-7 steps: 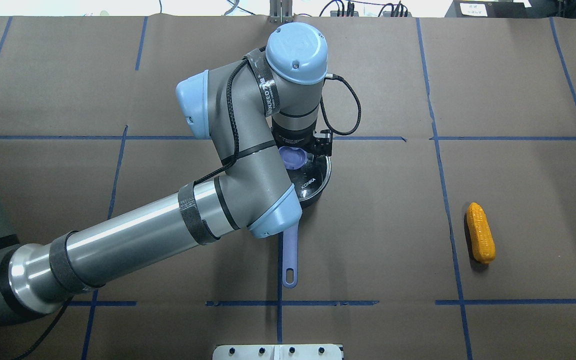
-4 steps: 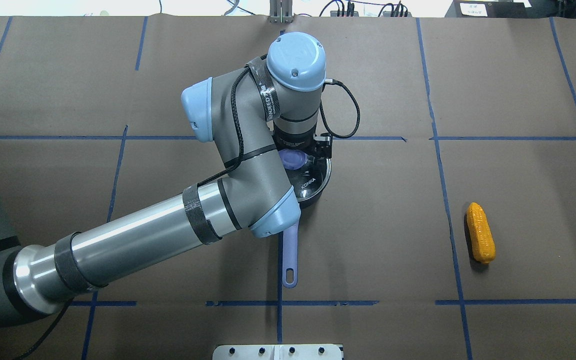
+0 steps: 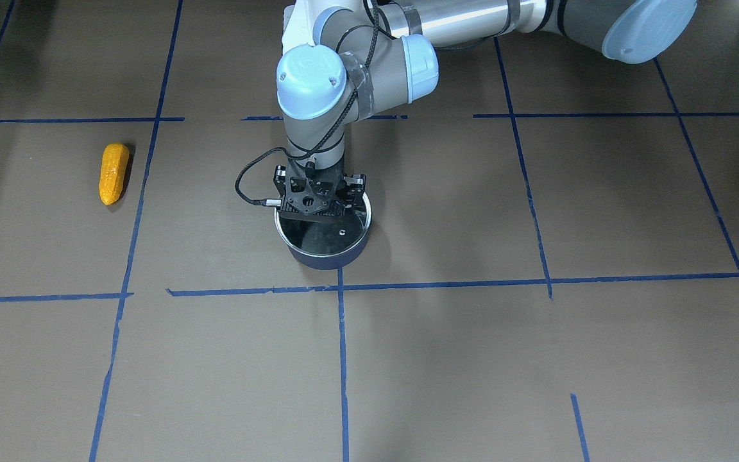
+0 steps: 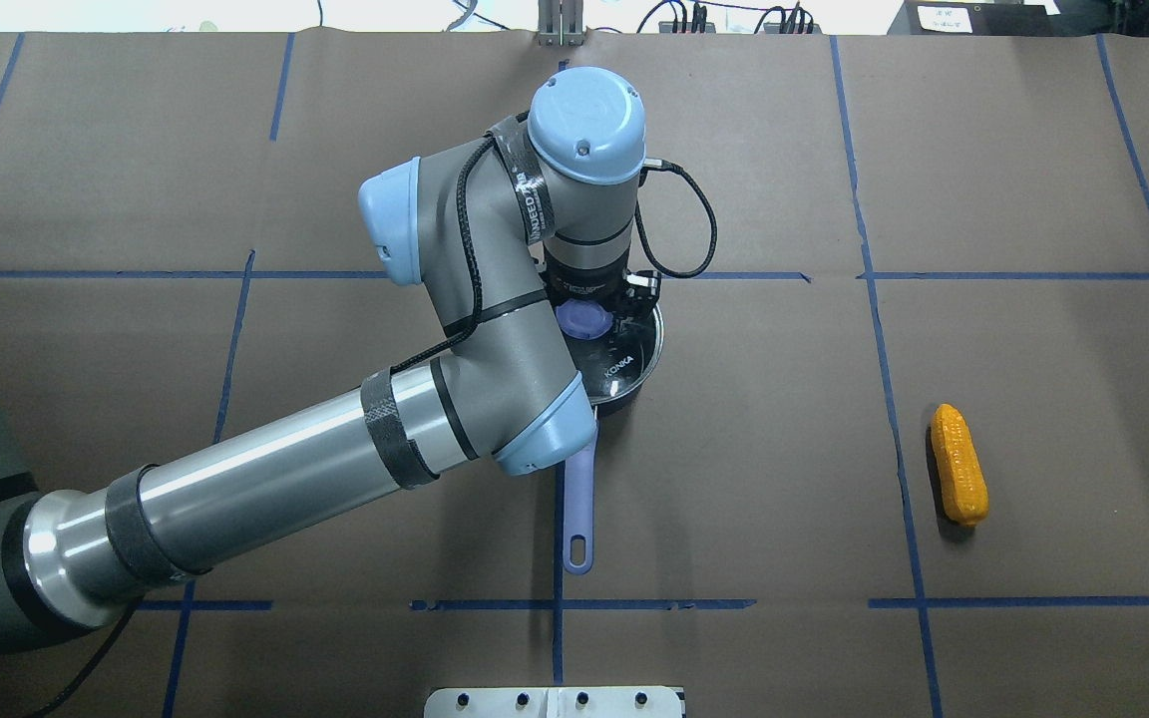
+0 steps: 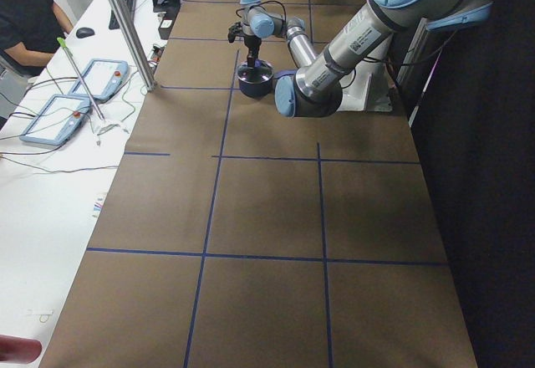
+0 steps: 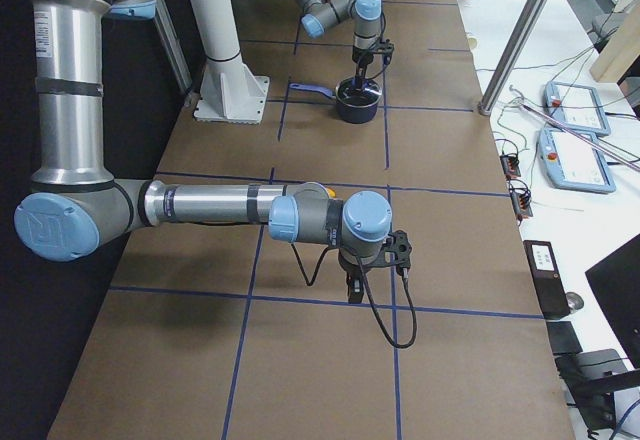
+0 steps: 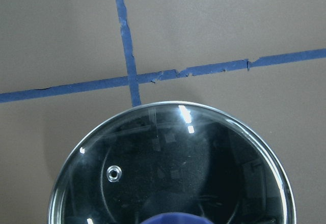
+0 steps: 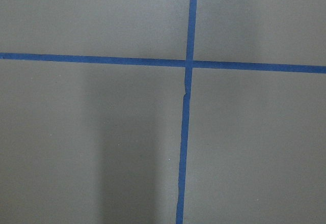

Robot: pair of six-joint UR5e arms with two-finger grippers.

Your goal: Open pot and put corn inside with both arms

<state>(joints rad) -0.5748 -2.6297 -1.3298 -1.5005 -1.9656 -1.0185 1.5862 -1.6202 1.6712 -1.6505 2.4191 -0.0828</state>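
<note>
Glass lid (image 7: 173, 168) sits on the pot (image 3: 324, 256), so nothing's done yet. Left gripper (image 3: 319, 208) hangs right over its knob (image 4: 582, 319), can't tell if it's pinching. Corn (image 4: 958, 464) lies on the table (image 4: 784, 519), well off to its right.

Left arm (image 4: 285, 469) over lidded pot (image 3: 328, 256)

Navy pot (image 3: 326, 258) — glass lid (image 7: 173, 173) on — stands upright; orange corn (image 4: 958, 464) lies flat, well apart.

One pot (image 3: 326, 255), one lid (image 7: 168, 163), one corn (image 4: 958, 464) at the right, two arms: left arm (image 4: 285, 469), right arm (image 6: 210, 203).
</note>
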